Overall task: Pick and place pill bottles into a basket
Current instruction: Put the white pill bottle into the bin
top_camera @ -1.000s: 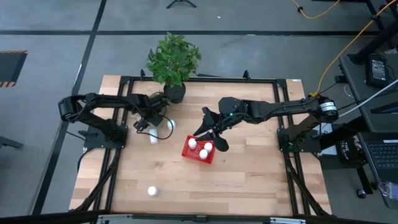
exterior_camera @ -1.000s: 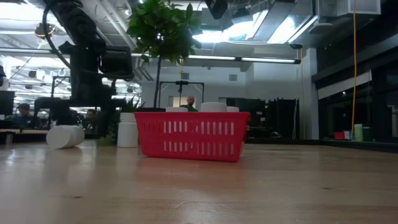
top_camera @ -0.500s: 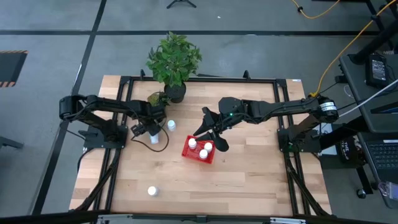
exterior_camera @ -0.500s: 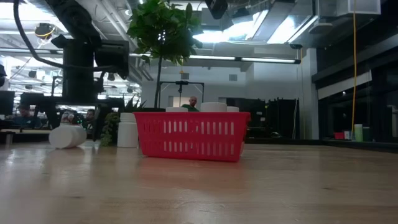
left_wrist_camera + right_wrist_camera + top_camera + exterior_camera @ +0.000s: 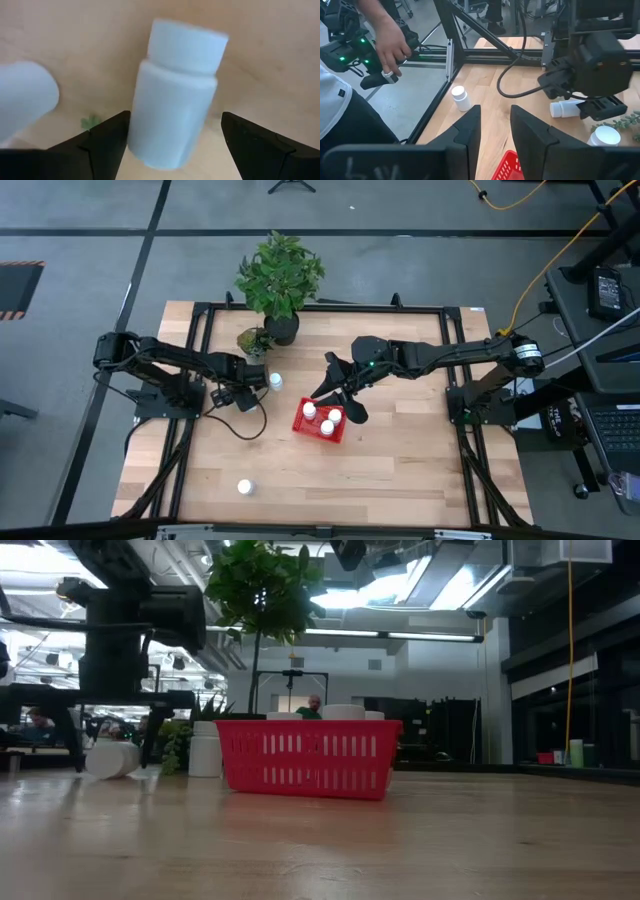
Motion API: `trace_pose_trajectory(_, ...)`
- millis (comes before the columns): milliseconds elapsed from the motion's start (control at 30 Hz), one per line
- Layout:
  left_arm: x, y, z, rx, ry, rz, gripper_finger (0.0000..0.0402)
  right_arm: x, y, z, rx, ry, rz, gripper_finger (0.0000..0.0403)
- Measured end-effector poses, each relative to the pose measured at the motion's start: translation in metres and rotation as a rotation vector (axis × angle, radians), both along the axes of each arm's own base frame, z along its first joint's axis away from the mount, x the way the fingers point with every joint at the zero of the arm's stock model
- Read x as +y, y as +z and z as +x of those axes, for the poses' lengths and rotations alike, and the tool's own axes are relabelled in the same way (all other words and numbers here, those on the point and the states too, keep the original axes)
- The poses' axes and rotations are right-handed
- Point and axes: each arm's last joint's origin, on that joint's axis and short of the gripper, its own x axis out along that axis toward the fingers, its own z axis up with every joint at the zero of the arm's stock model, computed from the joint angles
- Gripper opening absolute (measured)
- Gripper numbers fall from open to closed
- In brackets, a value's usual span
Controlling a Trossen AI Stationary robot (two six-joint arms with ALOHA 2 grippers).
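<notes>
A white pill bottle [image 5: 175, 105] lies on its side on the table left of the red mesh basket [image 5: 322, 421]. My left gripper [image 5: 237, 396] is open and low over it, one finger on each side, as the low view [image 5: 112, 745] shows; I cannot tell whether they touch. A second bottle [image 5: 274, 381] stands upright just beyond it. Another bottle [image 5: 244, 488] stands near the table's front left. Three bottles [image 5: 326, 420] stand in the basket. My right gripper [image 5: 338, 398] hangs open and empty above the basket.
A black pot with a green plant [image 5: 280, 280] stands at the table's far edge, with a small sprig [image 5: 254, 340] beside it. A person's hand [image 5: 390, 45] holds a device beyond the table's near edge. Bare wood lies right of and in front of the basket.
My left gripper has gone toward the table's near edge, and its open fingers now stand on either side of the lying bottle. The bottle has kept its place. My right gripper has kept still over the basket.
</notes>
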Motion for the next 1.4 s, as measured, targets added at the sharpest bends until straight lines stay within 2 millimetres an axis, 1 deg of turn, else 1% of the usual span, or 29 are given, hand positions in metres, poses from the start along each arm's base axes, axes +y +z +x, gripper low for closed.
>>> trace_pose_trajectory(100,-0.003,0.0,0.002,-0.017,0.027,0.004,0.0304,0.0,0.0,0.0,0.0,0.0,0.0,0.0108)
trace_pose_trajectory(200,-0.002,0.001,0.004,-0.037,0.056,0.032,0.0284,0.0,0.0,0.0,0.0,0.0,0.0,0.0108)
trace_pose_trajectory(467,-0.001,0.001,0.005,-0.038,0.081,0.041,0.0184,0.0,0.0,0.0,0.0,0.0,0.001,0.0108)
trace_pose_trajectory(600,-0.001,0.0,0.006,-0.043,0.119,0.04,0.018,0.0,0.0,0.0,0.0,0.0,0.0,0.0108)
trace_pose_trajectory(733,-0.002,0.003,0.01,-0.074,0.223,0.045,0.018,0.0,0.0,0.0,0.002,-0.002,0.003,0.0108)
trace_pose_trajectory(800,-0.004,0.013,0.018,-0.127,0.3,0.027,0.018,-0.001,0.0,0.0,0.005,-0.008,0.01,0.0108)
trace_pose_trajectory(933,-0.01,0.048,0.034,-0.286,0.42,-0.068,0.018,-0.004,0.0,0.0,0.012,-0.022,0.025,0.0108)
trace_pose_trajectory(1067,-0.018,0.091,0.045,-0.499,0.489,-0.161,0.018,-0.005,0.002,0.001,-0.002,-0.02,0.006,0.0108)
trace_pose_trajectory(1133,-0.023,0.109,0.048,-0.6,0.496,-0.207,0.018,-0.005,0.01,0.002,-0.034,-0.007,-0.023,0.0108)
trace_pose_trajectory(1233,-0.026,0.128,0.052,-0.731,0.5,-0.282,0.018,-0.005,0.028,0.002,-0.089,0.009,-0.066,0.0108)
trace_pose_trajectory(1300,-0.026,0.134,0.054,-0.772,0.526,-0.309,0.0179,-0.005,0.039,0.001,-0.079,-0.003,-0.098,0.0108)
trace_pose_trajectory(1400,-0.025,0.139,0.058,-0.828,0.551,-0.335,0.0179,-0.008,0.057,-0.004,-0.047,-0.082,-0.204,0.0108)
